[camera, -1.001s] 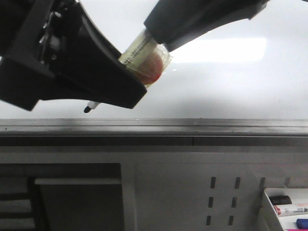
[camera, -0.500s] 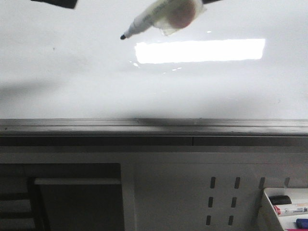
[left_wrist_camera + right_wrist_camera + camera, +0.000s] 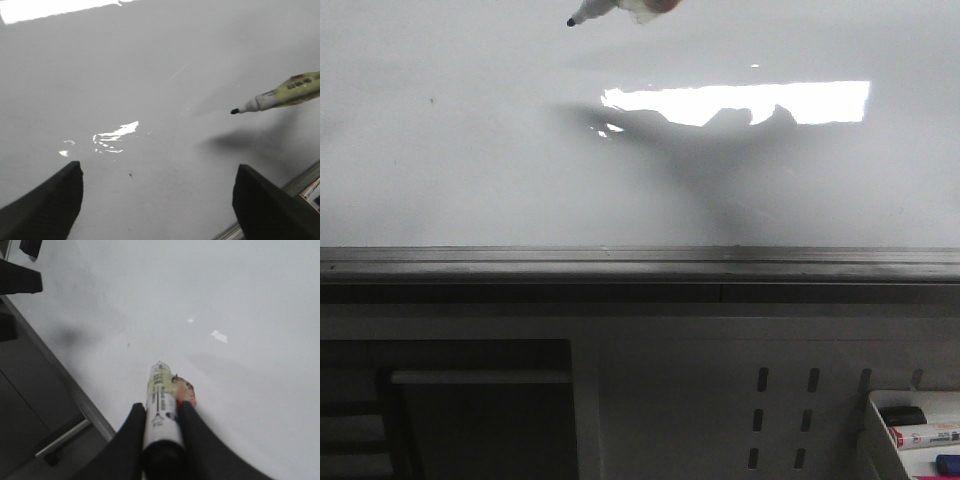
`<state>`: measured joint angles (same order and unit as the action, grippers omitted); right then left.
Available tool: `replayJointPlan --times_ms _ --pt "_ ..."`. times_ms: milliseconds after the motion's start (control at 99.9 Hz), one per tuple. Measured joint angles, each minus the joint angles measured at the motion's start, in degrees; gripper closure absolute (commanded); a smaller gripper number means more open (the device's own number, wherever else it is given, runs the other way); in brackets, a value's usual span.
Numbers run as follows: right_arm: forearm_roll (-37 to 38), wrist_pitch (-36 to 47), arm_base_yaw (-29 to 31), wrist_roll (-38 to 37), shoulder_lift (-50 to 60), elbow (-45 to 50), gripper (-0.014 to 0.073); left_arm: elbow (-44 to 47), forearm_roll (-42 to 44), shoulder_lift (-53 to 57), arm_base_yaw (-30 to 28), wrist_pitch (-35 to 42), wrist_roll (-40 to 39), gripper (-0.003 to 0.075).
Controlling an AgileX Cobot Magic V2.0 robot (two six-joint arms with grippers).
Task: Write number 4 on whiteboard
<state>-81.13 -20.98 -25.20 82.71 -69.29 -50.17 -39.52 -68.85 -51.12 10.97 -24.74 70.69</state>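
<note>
The whiteboard fills the upper front view, glossy white with a grey frame rail along its near edge. No strokes of the number 4 show on it in any view. My right gripper is shut on a white marker with yellowish tape and a red blob. Only the marker's black tip, a bit of its white body and the taped blob show at the top edge of the front view, above the board. My left gripper is open and empty over the board, and the marker shows to one side, apart from its fingers.
A bright light bar reflects on the board, partly crossed by an arm's shadow. Below the rail is a grey perforated panel. A white tray at the lower right holds spare markers. A tiny dark speck marks the board.
Both arms have risen out of the front view. The left gripper, earlier close round the marker, has drawn away. The marker has moved up to the top edge, and a shadow now crosses the glare.
</note>
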Motion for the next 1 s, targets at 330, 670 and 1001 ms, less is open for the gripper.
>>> replayJointPlan --times_ms 330,670,1001 --pt "-1.03 4.99 -1.97 1.25 -7.00 -2.52 0.0638 0.00 -0.11 0.00 -0.12 0.00 0.00 0.0156" --pt "-1.03 9.52 -5.49 0.36 -6.17 1.55 0.0638 0.00 -0.11 0.00 -0.12 0.37 0.19 0.0156" --pt "-3.10 20.98 -4.03 -0.42 6.68 9.31 0.0638 0.00 -0.11 0.00 -0.12 0.59 0.24 0.0156"
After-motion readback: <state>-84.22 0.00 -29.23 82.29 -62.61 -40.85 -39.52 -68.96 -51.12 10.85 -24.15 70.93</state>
